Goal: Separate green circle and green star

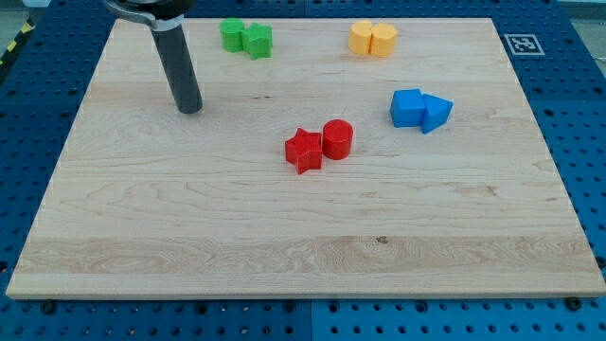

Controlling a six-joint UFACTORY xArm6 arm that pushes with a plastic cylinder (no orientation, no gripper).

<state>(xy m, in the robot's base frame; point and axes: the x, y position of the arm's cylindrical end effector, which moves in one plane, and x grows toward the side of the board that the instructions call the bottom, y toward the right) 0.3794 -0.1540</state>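
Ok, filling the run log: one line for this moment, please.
tip: lower left of green pair, apart | green circle and green star: touching, top of board | separation: not yet done

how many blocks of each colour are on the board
green blocks: 2
yellow blocks: 2
blue blocks: 2
red blocks: 2
total: 8
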